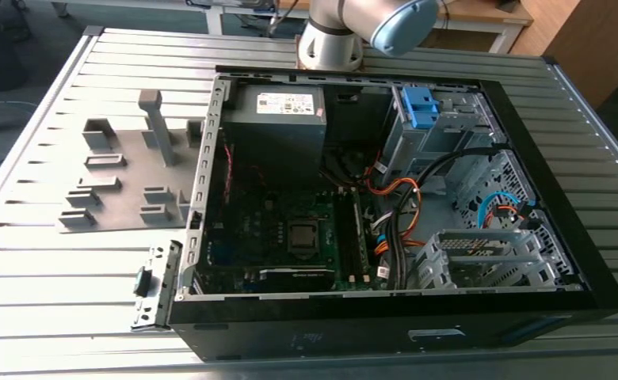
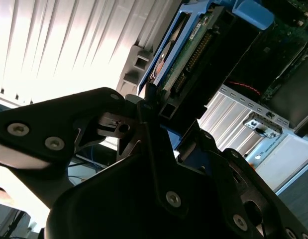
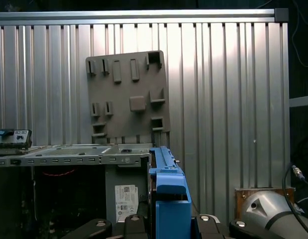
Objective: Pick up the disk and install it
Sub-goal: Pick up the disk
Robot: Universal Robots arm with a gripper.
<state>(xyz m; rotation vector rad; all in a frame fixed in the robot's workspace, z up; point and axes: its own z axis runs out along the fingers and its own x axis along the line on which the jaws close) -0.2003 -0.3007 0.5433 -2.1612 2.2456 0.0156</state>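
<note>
While gripper [image 3: 166, 225] clasps it, blue-framed disk [image 3: 165, 186] stands edgewise.

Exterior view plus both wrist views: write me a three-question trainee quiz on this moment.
1. True or false: the grey plate lies inside the computer case.
2. In the first wrist view, what sits in the tool? A a screwdriver; B the disk; C a cloth.
3. Fill in: the disk's edging is coloured ___.
Key: 1 false, the plate lies on the table beside the case; 2 B; 3 blue.
</note>
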